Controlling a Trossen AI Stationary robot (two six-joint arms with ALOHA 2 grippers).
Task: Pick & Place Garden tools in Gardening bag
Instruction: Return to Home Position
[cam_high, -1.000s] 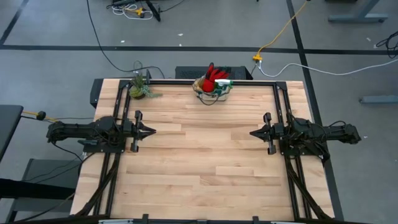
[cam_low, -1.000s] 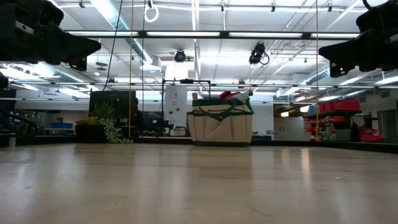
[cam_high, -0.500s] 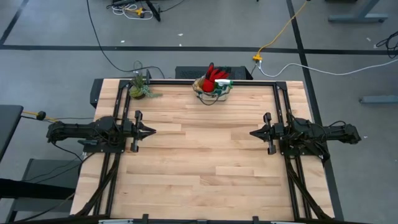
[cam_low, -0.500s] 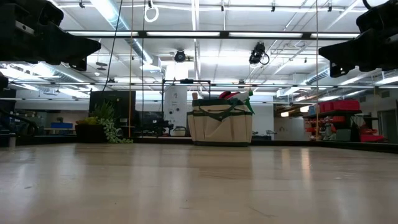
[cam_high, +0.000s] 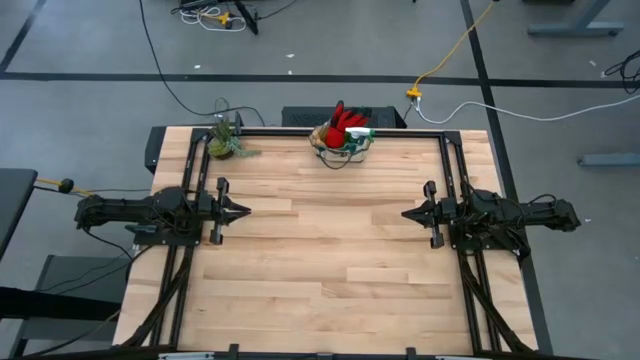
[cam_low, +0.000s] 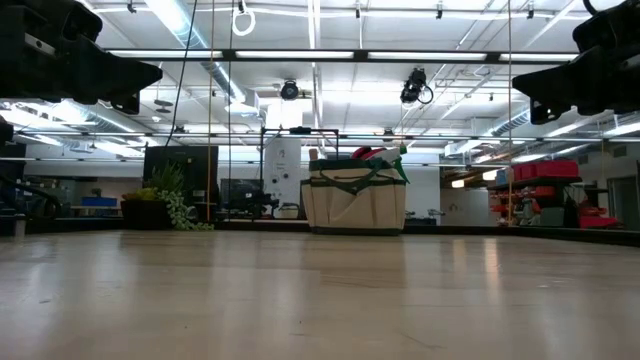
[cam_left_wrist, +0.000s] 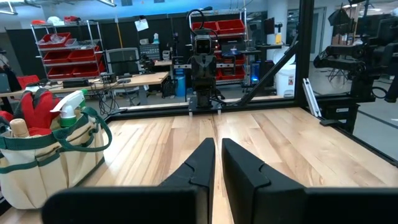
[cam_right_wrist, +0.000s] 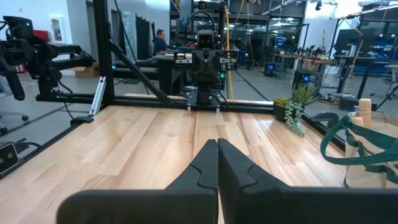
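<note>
While both arms hang at the two sides of the wooden table (cam_high: 330, 270), the left gripper (cam_high: 242, 211) and the right gripper (cam_high: 406, 214) point toward each other, well apart and empty. The right fingers (cam_right_wrist: 193, 177) are pressed together; the left fingers (cam_left_wrist: 198, 171) are closed down to a thin slit. The gardening bag (cam_high: 338, 143) stands upright at the middle of the far edge. A red glove (cam_high: 346, 122), a wooden handle (cam_left_wrist: 18, 127) and a green spray bottle (cam_left_wrist: 69, 111) stick out of its top. A small leafy plant (cam_high: 224, 143) stands near the far left corner.

Black tapered left pincer (cam_high: 245, 212), right pincer (cam_high: 405, 214)
</note>
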